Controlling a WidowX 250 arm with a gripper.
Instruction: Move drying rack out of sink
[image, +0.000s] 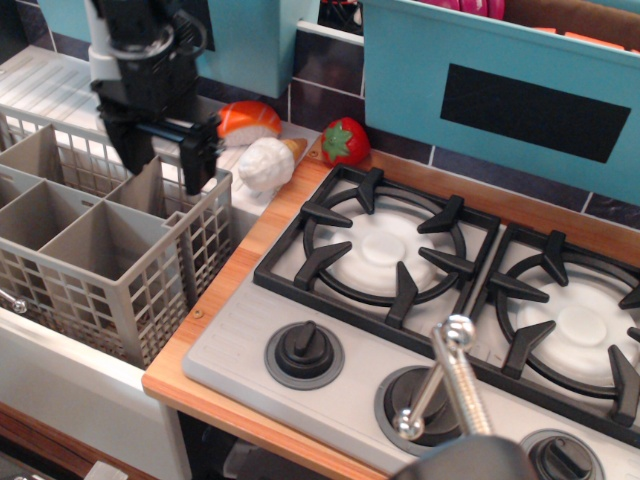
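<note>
At nine o'clock on my screen, the grey drying rack (95, 245) sat down in the white sink (60, 385), with its square boxes bare. My black gripper (165, 158) hung right over the rack's back right corner, at about eleven o'clock. Its two fingers were spread wide apart and held nothing, and the right finger looked very near the rack's top edge. Just past it at twelve o'clock lay a toy sushi (250, 119), a white toy (266, 165) and a red strawberry (342, 141). At three o'clock was the stove (420, 300) with black knobs.
</note>
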